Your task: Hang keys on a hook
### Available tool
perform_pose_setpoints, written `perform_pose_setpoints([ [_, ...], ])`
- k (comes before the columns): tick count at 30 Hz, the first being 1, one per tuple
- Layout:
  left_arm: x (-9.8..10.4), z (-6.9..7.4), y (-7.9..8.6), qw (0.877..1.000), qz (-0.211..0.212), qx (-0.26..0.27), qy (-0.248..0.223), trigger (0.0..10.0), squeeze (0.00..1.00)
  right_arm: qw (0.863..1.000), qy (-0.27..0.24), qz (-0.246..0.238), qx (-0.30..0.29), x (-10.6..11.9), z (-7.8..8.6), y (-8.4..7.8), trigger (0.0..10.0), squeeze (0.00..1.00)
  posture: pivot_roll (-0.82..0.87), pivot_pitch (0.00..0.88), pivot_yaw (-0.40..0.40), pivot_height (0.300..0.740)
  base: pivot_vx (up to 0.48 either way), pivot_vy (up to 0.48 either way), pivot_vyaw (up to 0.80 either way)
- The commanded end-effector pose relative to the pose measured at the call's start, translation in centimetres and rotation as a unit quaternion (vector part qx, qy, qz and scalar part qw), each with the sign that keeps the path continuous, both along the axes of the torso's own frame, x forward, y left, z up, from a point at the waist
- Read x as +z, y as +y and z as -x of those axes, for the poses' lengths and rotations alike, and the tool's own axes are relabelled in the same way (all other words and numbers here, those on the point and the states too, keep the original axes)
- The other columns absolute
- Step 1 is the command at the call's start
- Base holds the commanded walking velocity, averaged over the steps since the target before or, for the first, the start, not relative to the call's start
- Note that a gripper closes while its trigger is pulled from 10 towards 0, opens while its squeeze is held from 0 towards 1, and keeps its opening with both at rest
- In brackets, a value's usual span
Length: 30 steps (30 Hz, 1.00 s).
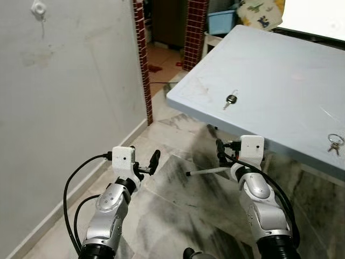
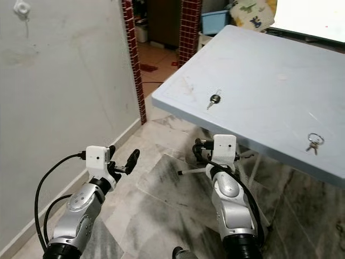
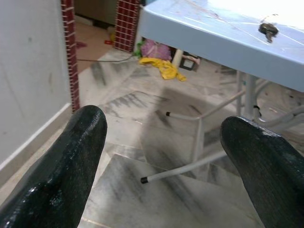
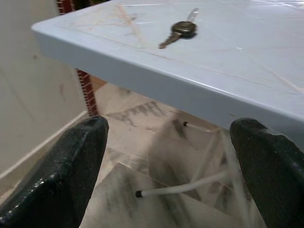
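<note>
Both end effectors hang empty about level with the tabletop's near edge, fingers spread apart: the right end effector close to that edge, the left end effector over the marble floor. A black-headed key lies near the pale blue tabletop's near-left corner; a key ring lies by its near-right edge. A white hook sits high on the wall.

Smooth pale-blue table, metal key with black plastic head, veined polished marble floor.
</note>
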<state>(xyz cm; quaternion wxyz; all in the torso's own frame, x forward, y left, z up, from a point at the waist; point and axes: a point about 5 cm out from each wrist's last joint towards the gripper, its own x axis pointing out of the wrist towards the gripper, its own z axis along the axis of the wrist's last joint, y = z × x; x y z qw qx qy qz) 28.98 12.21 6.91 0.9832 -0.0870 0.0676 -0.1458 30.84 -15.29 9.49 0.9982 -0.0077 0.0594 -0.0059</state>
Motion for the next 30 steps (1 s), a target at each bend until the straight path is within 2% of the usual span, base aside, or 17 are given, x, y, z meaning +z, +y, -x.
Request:
perform_pose_setpoints([
  [1, 0.3, -0.2, 0.2, 1.0, -0.004, 0.003, -0.004, 10.0, 0.0, 1.0, -0.016, 0.002, 0.0, 0.8, -0.2, 0.1, 10.0, 0.0, -0.04, 0.108, 0.024, 0.74, 0.0, 0.0, -0.47],
  [8, 0.5, -0.4, 0.5, 1.0, -0.003, 0.005, -0.008, 10.0, 0.0, 1.0, -0.023, 0.004, 0.005, 1.2, -0.2, 0.4, 10.0, 0.0, -0.04, 0.109, 0.023, 0.74, 0.0, 0.0, -0.13],
  [18, 0.4, -0.3, 0.7, 1.0, -0.004, 0.007, -0.007, 10.0, 0.0, 0.999, -0.037, 0.02, 0.008, 1.9, -0.3, 0.5, 10.0, 0.0, -0.04, 0.116, 0.018, 0.74, 0.393, 0.0, 0.0],
  [21, 0.4, -0.3, 0.6, 1.0, -0.002, 0.007, -0.006, 10.0, 0.0, 0.996, -0.075, 0.044, 0.007, 3.3, -0.4, 0.5, 10.0, 0.0, -0.04, 0.117, 0.019, 0.74, 0.393, 0.0, 0.0],
  [30, 0.3, -0.3, 0.5, 1.0, -0.002, 0.004, -0.005, 10.0, 0.0, 0.996, -0.084, 0.029, -0.009, 4.3, -0.8, 0.5, 10.0, 0.0, -0.05, 0.117, 0.02, 0.74, 0.385, 0.0, 0.0],
])
